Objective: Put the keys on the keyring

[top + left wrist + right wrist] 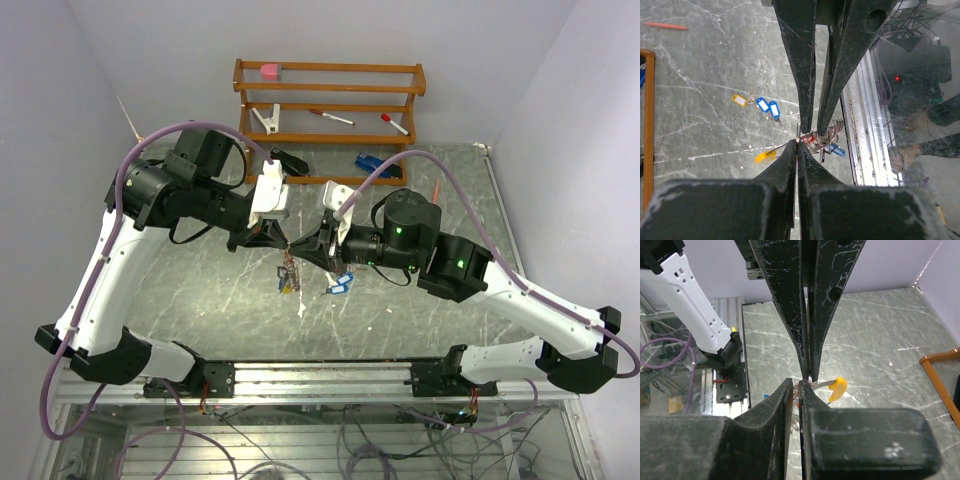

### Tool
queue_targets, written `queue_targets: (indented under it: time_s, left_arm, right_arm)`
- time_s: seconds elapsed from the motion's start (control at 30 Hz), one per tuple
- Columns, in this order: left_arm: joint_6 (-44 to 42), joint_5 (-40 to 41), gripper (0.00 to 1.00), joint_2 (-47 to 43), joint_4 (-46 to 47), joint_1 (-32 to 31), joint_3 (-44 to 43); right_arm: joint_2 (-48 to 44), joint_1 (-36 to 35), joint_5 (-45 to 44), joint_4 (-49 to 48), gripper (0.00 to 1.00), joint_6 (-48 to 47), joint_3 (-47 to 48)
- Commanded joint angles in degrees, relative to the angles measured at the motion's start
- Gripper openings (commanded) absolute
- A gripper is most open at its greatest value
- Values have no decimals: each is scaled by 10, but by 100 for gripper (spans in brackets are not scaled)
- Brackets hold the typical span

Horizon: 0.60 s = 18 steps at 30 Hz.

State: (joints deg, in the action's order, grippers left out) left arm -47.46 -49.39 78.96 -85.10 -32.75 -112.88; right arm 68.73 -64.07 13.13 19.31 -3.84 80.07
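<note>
My two grippers meet tip to tip above the middle of the table. My left gripper (284, 243) (798, 142) is shut on the thin metal part of a yellow-tagged key (765, 157) (838, 388). My right gripper (303, 250) (798, 386) is closing on the silvery keyring (829, 133), whose wire bunches at its fingertips (816, 129). A red tag (810, 139) and a blue tag (836, 149) hang from the ring (288, 274). Loose keys lie on the table below: one with a yellow tag (739, 100) and two with blue tags (768, 106) (340, 284).
A wooden rack (330, 105) stands at the back with a pink eraser (270, 71) and red-capped markers (331, 117). A blue stapler (369, 163) and a black one (290, 162) lie before it. An orange pencil (665, 25) lies far off. The metal rail (320, 378) runs along the near edge.
</note>
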Motion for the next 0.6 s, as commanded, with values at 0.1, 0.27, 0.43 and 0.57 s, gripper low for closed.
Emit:
queue_targets:
  time_s: [0.1, 0.27, 0.43, 0.57]
  left_arm:
    - [11, -31, 7, -1, 13, -7, -16]
    - [10, -34, 7, -3, 6, -9, -18]
    - [3, -31, 7, -4, -3, -11, -21]
    - [-3, -23, 7, -6, -6, -13, -14]
  right_arm:
    - [6, 2, 15, -16, 3, -10, 3]
    - [8, 2, 19, -15, 0, -12, 5]
    - [11, 3, 25, -9, 0, -12, 7]
    - [5, 4, 24, -13, 0, -9, 4]
